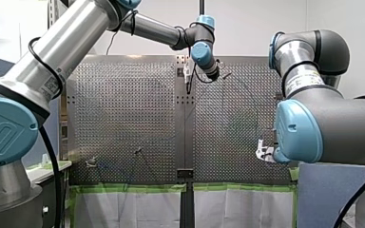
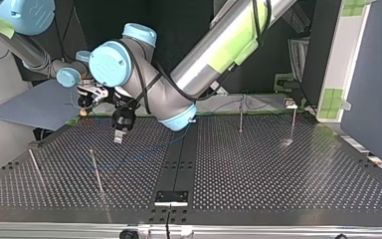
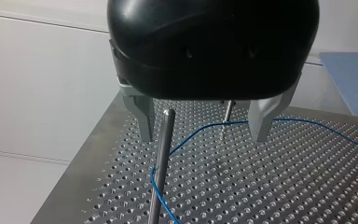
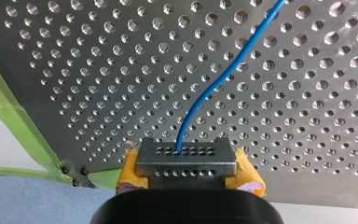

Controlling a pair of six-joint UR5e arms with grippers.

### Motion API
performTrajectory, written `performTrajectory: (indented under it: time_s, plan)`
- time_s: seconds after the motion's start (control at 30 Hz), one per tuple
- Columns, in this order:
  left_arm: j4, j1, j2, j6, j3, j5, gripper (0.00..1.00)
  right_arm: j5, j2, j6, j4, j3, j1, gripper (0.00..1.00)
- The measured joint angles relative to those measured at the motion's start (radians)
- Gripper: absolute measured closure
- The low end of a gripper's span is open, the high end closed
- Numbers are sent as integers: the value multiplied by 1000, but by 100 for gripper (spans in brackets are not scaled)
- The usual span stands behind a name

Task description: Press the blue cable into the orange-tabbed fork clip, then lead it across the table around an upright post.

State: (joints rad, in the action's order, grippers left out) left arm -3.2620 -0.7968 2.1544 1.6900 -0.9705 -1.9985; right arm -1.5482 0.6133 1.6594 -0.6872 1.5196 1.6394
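Closest to us, in the right wrist view, our right end effector (image 4: 186, 161) has its yellow-padded fingers closed on a grey metal block at the end of the blue cable (image 4: 214, 86). From that pinch the cable's long axis points ahead, away from the fingers, bending in a soft S over the perforated table (image 4: 98, 70). Just beside the fingers runs the table's edge, lined with green tape (image 4: 16, 112), so the open room lies ahead, over the holes. In the left wrist view, our left end effector (image 3: 203, 137) is spread wide and grips nothing, its metal fingers (image 3: 144, 119) hovering clear of the table. Just under it stands an upright post (image 3: 161, 163). The cable curls around this post low down, touching it, then leads away beneath the gap between the fingers, passes the foot of a second post (image 3: 228, 109) farther on, and swings off sideways across the table. We cannot tell on which side of that second post it runs. Beside the near post the table's side edge lies close, with a pale wall (image 3: 37, 93) beyond. On the other side the perforated surface stretches wide.
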Motion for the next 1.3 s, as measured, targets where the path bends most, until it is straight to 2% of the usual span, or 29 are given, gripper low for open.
performTrajectory:
  time_s: [0.17, 0.33, 0.6, 0.73, 1.07, 1.3]
  plan:
    - [-11, -6, -9, -3, -8, -20, 0, 0, 0, -1, 0, 0, 1, 100]
    - [9, 0, -38, 8, -36, -26, 0, 0, 0, -3, 0, 0, 1, 100]
    - [71, 10, -101, 57, -99, -3, 0, 0, 0, -5, 2, 0, 2, 100]
    - [106, 11, -135, 69, -134, -3, 0, 0, 0, -5, 4, 0, 2, 100]
    - [203, 13, -233, 146, -232, -5, 0, 0, 0, -3, 5, 0, 5, 100]
    - [265, 14, -295, 174, -293, -1, 0, 0, 0, -3, 9, 0, 6, 100]
